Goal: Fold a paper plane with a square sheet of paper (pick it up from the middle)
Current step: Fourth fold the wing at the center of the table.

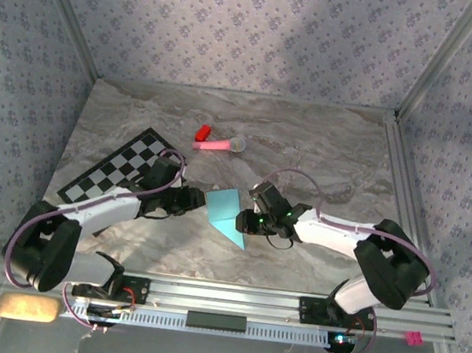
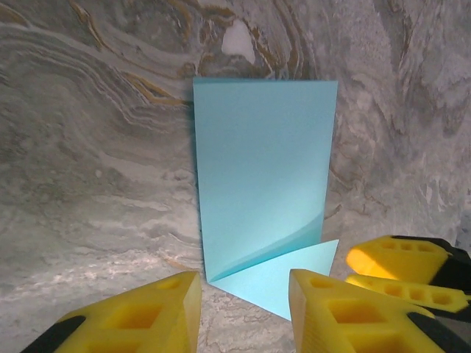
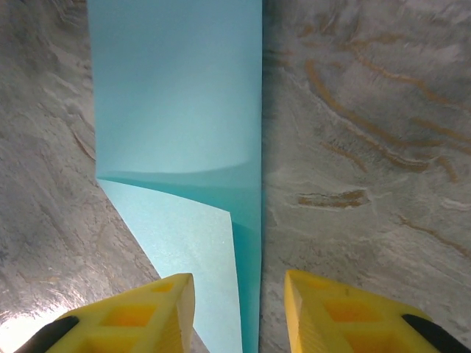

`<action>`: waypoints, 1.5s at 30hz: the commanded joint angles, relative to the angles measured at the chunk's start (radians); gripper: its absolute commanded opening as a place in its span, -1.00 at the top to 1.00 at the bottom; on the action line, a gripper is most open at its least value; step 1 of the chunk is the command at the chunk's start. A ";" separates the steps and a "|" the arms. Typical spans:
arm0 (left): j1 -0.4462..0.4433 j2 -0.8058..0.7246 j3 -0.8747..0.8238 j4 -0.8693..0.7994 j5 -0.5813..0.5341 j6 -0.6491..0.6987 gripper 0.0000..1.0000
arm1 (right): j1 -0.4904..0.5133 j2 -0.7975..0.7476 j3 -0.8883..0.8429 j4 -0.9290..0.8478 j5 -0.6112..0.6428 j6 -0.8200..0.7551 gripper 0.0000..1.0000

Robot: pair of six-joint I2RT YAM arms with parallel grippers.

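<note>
The light-blue sheet of paper [image 1: 226, 213] lies on the marble table between my two grippers. It is folded into a narrow strip, and one corner is turned over into a triangle [image 2: 283, 283] that ends in a point at the near side. My left gripper [image 1: 202, 200] stands open at the sheet's left edge. Its yellow fingers [image 2: 244, 283] hover above the table without pinching the paper. My right gripper [image 1: 246, 221] stands open at the sheet's right edge, and the long folded edge [image 3: 250, 243] runs into the gap [image 3: 239, 287] between its fingers. Its fingertips [image 2: 397, 261] also show in the left wrist view.
A black-and-white checkered mat [image 1: 120, 173] lies at the left under my left arm. A pink stick toy [image 1: 218, 145] and a red block [image 1: 202, 132] rest behind the paper. Aluminium frame rails [image 1: 406, 197] and patterned walls bound the table.
</note>
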 commanded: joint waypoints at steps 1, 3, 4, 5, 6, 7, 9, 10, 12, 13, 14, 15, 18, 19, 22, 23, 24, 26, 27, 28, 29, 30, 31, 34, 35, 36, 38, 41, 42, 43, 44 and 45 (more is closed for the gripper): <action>0.005 0.032 0.001 0.040 0.063 0.006 0.25 | -0.016 0.031 0.025 0.050 -0.061 0.009 0.27; 0.005 0.046 0.003 0.043 0.066 0.003 0.25 | -0.021 0.045 0.025 0.069 -0.081 0.008 0.30; 0.005 0.051 0.003 0.045 0.065 0.000 0.24 | -0.027 0.056 0.025 0.077 -0.099 0.006 0.30; 0.004 0.054 0.003 0.045 0.064 0.000 0.24 | -0.031 0.064 0.030 0.078 -0.107 0.006 0.30; 0.004 0.058 0.003 0.045 0.063 -0.001 0.23 | -0.035 0.073 0.034 0.077 -0.111 0.005 0.32; 0.005 0.063 0.004 0.045 0.063 -0.001 0.23 | -0.039 0.080 0.033 0.080 -0.117 0.006 0.34; 0.005 0.070 0.005 0.042 0.064 -0.003 0.23 | -0.043 0.085 0.032 0.090 -0.126 0.004 0.37; 0.004 0.073 0.009 0.040 0.064 -0.003 0.23 | -0.043 0.084 0.032 0.092 -0.130 0.002 0.39; 0.004 0.078 0.010 0.035 0.063 -0.002 0.23 | -0.043 0.081 0.028 0.086 -0.125 0.003 0.45; 0.005 0.081 0.011 0.034 0.062 -0.002 0.23 | -0.043 0.077 0.022 0.089 -0.122 0.003 0.48; 0.005 0.083 0.011 0.031 0.057 0.000 0.23 | -0.045 0.071 0.015 0.095 -0.123 0.004 0.49; 0.004 0.087 0.011 0.030 0.055 0.002 0.23 | -0.047 0.067 0.011 0.097 -0.124 0.004 0.53; 0.005 0.096 0.015 0.033 0.056 0.002 0.23 | -0.049 0.051 0.002 0.101 -0.131 -0.002 0.61; 0.005 0.100 0.017 0.034 0.058 0.001 0.23 | -0.052 0.048 0.000 0.103 -0.133 -0.002 0.64; 0.005 0.104 0.020 0.033 0.058 0.002 0.23 | -0.058 0.043 -0.006 0.106 -0.138 -0.005 0.69; 0.004 0.106 0.021 0.033 0.061 0.001 0.22 | -0.057 0.043 -0.009 0.108 -0.139 -0.004 0.72; 0.004 0.105 0.021 0.035 0.062 -0.002 0.23 | -0.059 0.043 -0.009 0.110 -0.141 -0.004 0.73; 0.004 0.109 0.021 0.045 0.065 -0.012 0.23 | -0.060 0.039 -0.015 0.112 -0.138 -0.003 0.76; 0.004 0.113 0.021 0.050 0.068 -0.015 0.23 | -0.061 0.037 -0.019 0.115 -0.138 -0.002 0.78; 0.005 0.117 0.022 0.054 0.073 -0.016 0.22 | -0.060 0.033 -0.022 0.119 -0.138 -0.002 0.79; 0.004 0.122 0.024 0.060 0.079 -0.019 0.22 | -0.061 0.030 -0.026 0.122 -0.140 -0.002 0.82; 0.004 0.127 0.024 0.066 0.086 -0.021 0.21 | -0.063 0.026 -0.029 0.128 -0.142 -0.002 0.84; 0.005 0.132 0.025 0.070 0.091 -0.023 0.20 | -0.064 0.023 -0.034 0.136 -0.146 -0.002 0.86; 0.004 0.151 0.032 0.081 0.111 -0.030 0.17 | -0.068 0.011 -0.054 0.165 -0.162 0.003 0.90; 0.004 0.156 0.034 0.086 0.117 -0.032 0.17 | -0.070 0.007 -0.060 0.179 -0.167 0.006 0.91; 0.005 0.160 0.037 0.091 0.121 -0.037 0.16 | -0.073 0.000 -0.070 0.196 -0.176 0.010 0.92; 0.005 0.169 0.041 0.104 0.135 -0.046 0.14 | -0.077 -0.010 -0.087 0.236 -0.200 0.019 0.92; 0.004 0.184 0.055 0.114 0.150 -0.052 0.12 | -0.084 -0.026 -0.105 0.273 -0.221 0.020 0.93; 0.005 0.191 0.058 0.117 0.152 -0.053 0.12 | -0.086 -0.028 -0.109 0.281 -0.229 0.018 0.93; 0.004 0.198 0.061 0.119 0.154 -0.053 0.12 | -0.086 -0.033 -0.115 0.288 -0.235 0.018 0.93; 0.005 0.204 0.064 0.119 0.154 -0.053 0.11 | -0.088 -0.037 -0.120 0.295 -0.240 0.016 0.93; 0.004 0.211 0.066 0.119 0.155 -0.054 0.12 | -0.089 -0.039 -0.125 0.301 -0.244 0.016 0.93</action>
